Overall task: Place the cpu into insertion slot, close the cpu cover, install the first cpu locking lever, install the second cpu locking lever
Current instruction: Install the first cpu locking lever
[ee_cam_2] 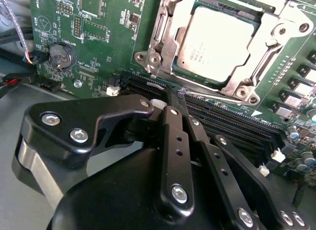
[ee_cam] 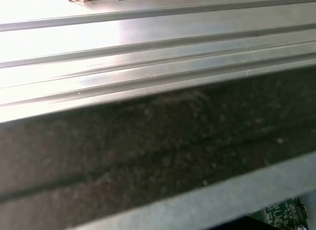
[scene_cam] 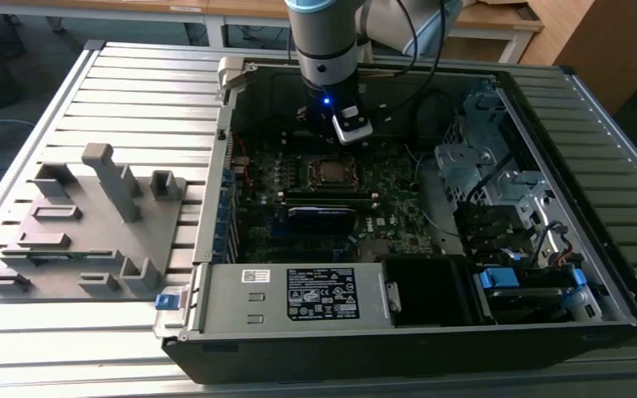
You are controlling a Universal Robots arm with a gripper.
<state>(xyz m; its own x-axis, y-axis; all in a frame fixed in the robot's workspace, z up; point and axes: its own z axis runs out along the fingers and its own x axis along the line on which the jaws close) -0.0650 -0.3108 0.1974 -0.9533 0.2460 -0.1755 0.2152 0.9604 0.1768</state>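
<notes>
- Working on a slatted metal desk [scene_cam: 31, 99], with a grey moulded fixture [scene_cam: 86, 224] at the exterior view's left, well apart from the job.
- Reaching down with the arm [scene_cam: 324, 33] into the far half of an open computer case [scene_cam: 407, 352] lying on its side.
- Hovering low over the green motherboard [ee_cam_2: 98, 22], near the middle of the case.
- Holding the end effector [ee_cam_2: 178, 94] with its fingers [ee_cam_2: 173, 126] pressed together, clamping nothing, and apparently using the joined tips as a single pusher.
- Crossing the long black memory slots [ee_cam_2: 237, 124] just beside the socket, and, as a judgement, needing care not to drag the fingers over their latches.
- Finding the insertion slot [ee_cam_2: 146, 57] already filled, with the cpu [ee_cam_2: 219, 42] lying flat and square inside it.
- Seeing the cpu cover [ee_cam_2: 276, 42] lying down over the chip, framing its silver top through the cut-out, so probably dealing now with a locking lever.
- Meeting the end of a thin metal lever [ee_cam_2: 212, 95] running along the socket edge nearest the memory slots, without being able to tell whether tips and lever are touching.
- Doing this well probably means:
  - pushing on the lever alone, not on the cover or chip;
  - pressing steadily rather than jabbing;
  - guiding the wire sideways under its hook rather than forcing it straight down;
  - watching for the tips slipping off so thin a rod onto the board.
</notes>
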